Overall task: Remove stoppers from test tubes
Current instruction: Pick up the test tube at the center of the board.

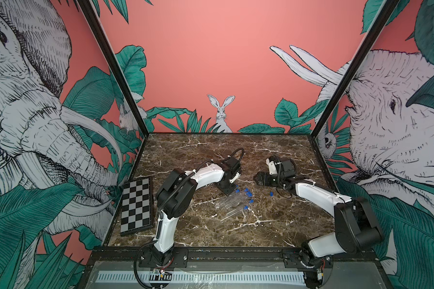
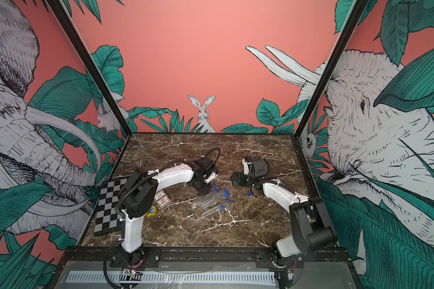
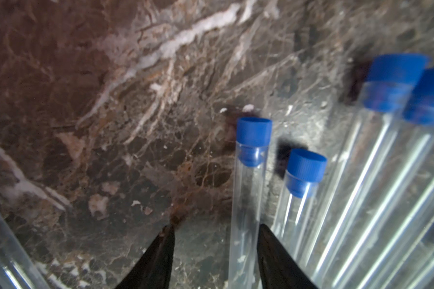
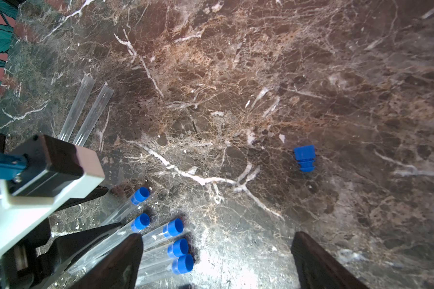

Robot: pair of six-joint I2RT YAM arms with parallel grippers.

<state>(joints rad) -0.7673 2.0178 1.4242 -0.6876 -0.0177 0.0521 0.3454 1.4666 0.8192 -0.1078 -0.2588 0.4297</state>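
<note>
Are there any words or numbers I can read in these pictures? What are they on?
Card case: red printing, too small and blurred to read.
Yellow thing beside it: blue marks, unreadable.
Chessboard, test tubes, stoppers: no writing seen.

walls: pink mural, elephants, rabbit, green leaves | tabletop: brown marble, white veins | frame posts: black
</note>
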